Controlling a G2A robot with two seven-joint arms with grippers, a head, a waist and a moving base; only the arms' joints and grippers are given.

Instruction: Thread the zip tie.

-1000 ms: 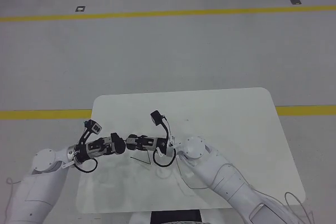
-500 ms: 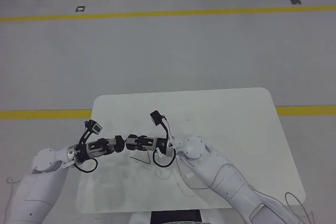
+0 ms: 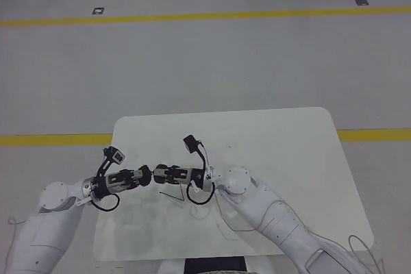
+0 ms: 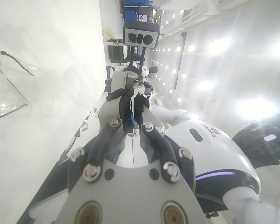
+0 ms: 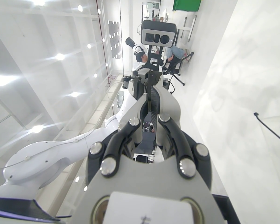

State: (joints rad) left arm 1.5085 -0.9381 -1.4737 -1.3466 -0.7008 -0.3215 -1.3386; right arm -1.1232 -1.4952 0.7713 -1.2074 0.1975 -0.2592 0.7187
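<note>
Right claw (image 3: 158, 173) pinches the zip tie (image 5: 150, 99) facing my left claw (image 3: 146, 175), whose grip I can't tell, for threading.

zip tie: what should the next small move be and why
Probably nudge the right gripper slightly toward the left gripper, along the zip tie. In the top view they sit nearly tip to tip above the table, and the right wrist view has the thin black strip aimed at the left gripper; whether it has entered the head is hidden.
</note>
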